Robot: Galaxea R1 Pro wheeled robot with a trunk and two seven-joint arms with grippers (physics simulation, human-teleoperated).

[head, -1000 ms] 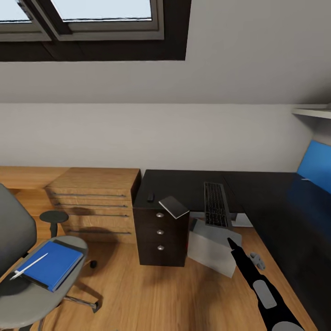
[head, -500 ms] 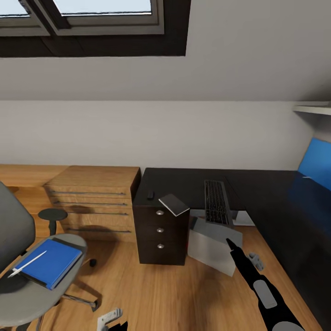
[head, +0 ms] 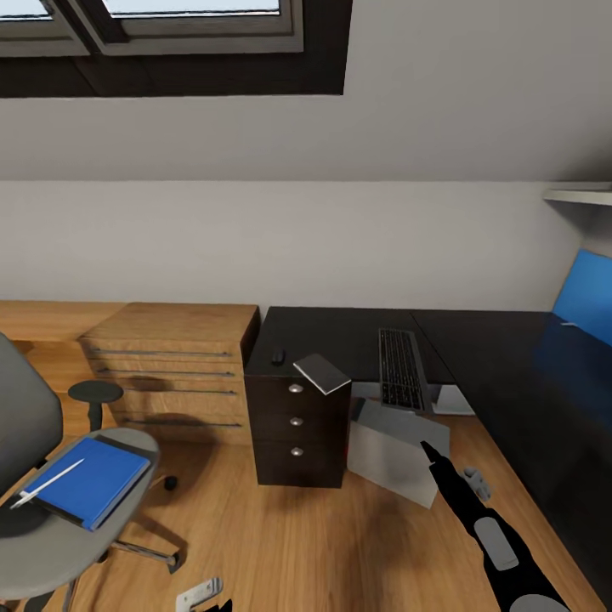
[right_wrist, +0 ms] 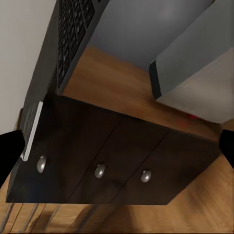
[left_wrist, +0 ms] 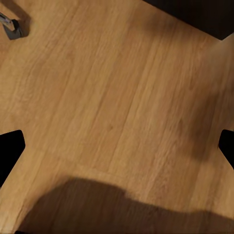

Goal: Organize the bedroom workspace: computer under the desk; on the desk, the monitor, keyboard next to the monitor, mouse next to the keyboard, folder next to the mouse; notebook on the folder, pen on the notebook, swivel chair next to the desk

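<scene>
The glossy black desk (head: 340, 333) runs along the wall and down the right side. On it lie the keyboard (head: 399, 371), overhanging the front edge, the small mouse (head: 278, 357) and the notebook (head: 321, 374), which juts over the corner of the drawer unit (head: 297, 421). The grey computer (head: 393, 455) stands tilted on the floor by the drawers. At left, the swivel chair (head: 42, 535) carries the blue folder (head: 89, 482) with the pen (head: 47, 485) on it. My right gripper (head: 429, 449) hangs open before the computer. My left gripper (head: 204, 593) is open over bare floor. The monitor is out of view.
A light-wood drawer chest (head: 174, 370) stands left of the desk. A blue upright panel (head: 585, 297) sits at the desk's far right under a shelf (head: 578, 197). In the right wrist view the drawer knobs (right_wrist: 100, 170) face my gripper. Wooden floor (head: 280, 544) lies between chair and desk.
The camera has shifted, sliding the scene slightly up and left. My left gripper has come into view at the bottom edge. The right arm holds its pose.
</scene>
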